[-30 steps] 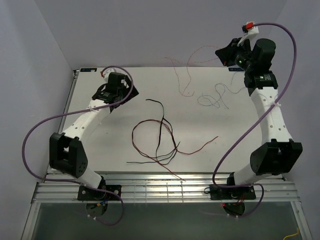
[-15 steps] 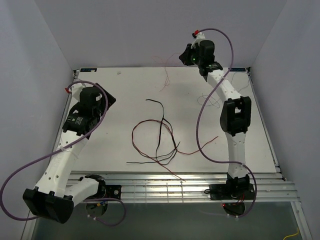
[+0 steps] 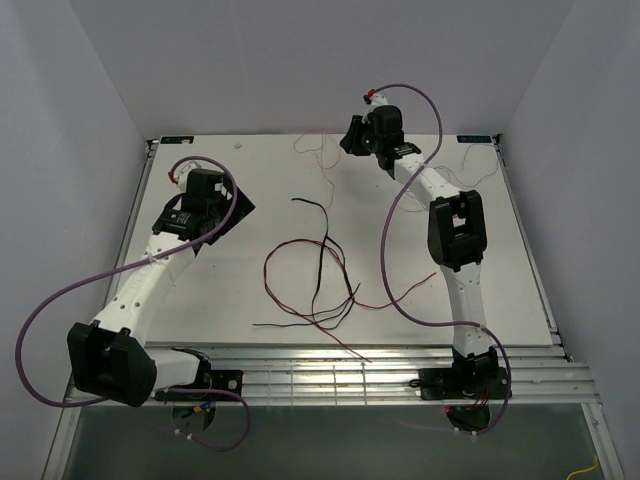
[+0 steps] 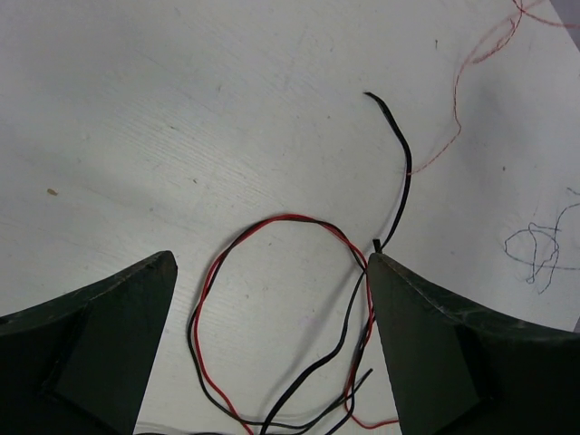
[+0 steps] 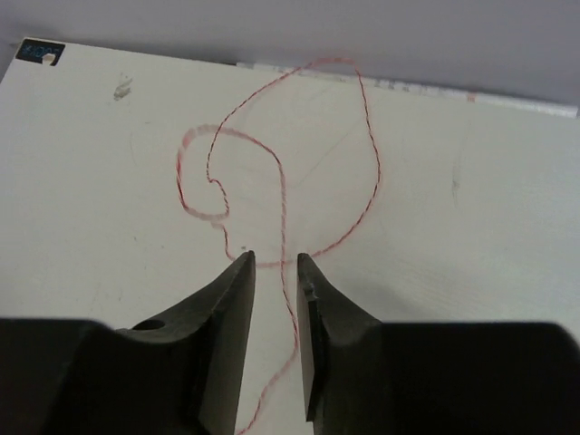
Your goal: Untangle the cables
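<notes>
A tangle of dark red and black cables [image 3: 322,300] lies mid-table, with a black end [image 3: 312,204] curling toward the back. In the left wrist view the red loop [image 4: 290,217] and the black strand [image 4: 404,172] lie below my left gripper [image 4: 270,263], which is wide open and empty. That gripper [image 3: 240,206] hovers left of the tangle. A very thin pale pink cable [image 3: 322,160] lies at the back. My right gripper [image 3: 350,136] is over it. Its jaws [image 5: 275,258] stand a narrow gap apart, and the pink cable [image 5: 372,154] runs beyond them unpinched.
A thin bluish-grey wire [image 4: 535,256] curls right of the tangle, mostly hidden by the right arm in the top view. Thick purple cables [image 3: 400,230] loop off both arms. White walls [image 3: 100,80] close in the table at the back and sides.
The right arm swung from the back right corner to the back middle and lowered, and the pink cable moved left with it. The left arm shifted left, then right again toward the tangle.
</notes>
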